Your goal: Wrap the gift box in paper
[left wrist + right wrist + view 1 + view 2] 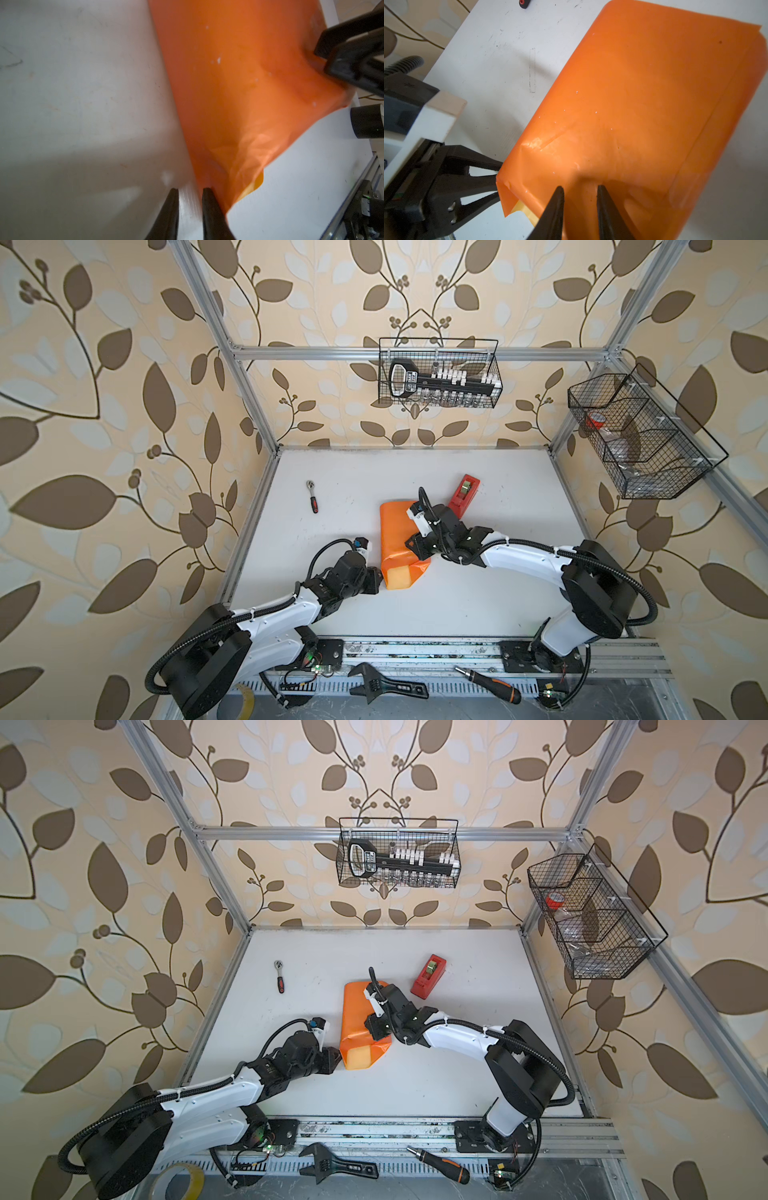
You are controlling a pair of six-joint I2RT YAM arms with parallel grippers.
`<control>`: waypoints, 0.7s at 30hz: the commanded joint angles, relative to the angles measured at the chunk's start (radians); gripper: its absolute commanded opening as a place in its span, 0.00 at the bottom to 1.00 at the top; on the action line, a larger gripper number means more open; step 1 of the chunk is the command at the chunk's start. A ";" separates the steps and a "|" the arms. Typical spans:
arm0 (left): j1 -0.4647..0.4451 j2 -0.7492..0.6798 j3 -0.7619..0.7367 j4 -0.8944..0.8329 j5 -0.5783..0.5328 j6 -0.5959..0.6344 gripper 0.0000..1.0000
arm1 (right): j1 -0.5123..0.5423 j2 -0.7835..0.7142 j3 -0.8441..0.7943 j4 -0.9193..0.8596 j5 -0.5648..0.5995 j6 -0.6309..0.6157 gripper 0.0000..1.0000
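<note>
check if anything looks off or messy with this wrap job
The paper is wrapped loosely: its near end gapes open, showing yellow inside, and a crumpled corner flap sticks out sideways. The gift box is partly visible. A ratchet wrench lies loose on the table, away from the wrapping.

A robotics lab cell: aluminium frame (415,353), wallpaper backdrop (124,414), wire basket (384,364), wrench (388,688) and screwdriver (488,684).

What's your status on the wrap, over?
Left end effector slightly open, tips at the paper edge. Right end effector open over the folded paper. Gift box partly visible. Tape dispenser apart, nothing blocking.
</note>
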 commanded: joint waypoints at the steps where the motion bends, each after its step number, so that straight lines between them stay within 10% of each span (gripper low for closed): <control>1: -0.014 -0.014 -0.008 0.055 0.033 0.021 0.23 | -0.003 0.021 -0.024 -0.014 -0.008 -0.021 0.29; 21: -0.060 0.046 0.016 0.174 -0.001 0.020 0.17 | -0.004 0.024 -0.059 0.013 -0.008 -0.014 0.26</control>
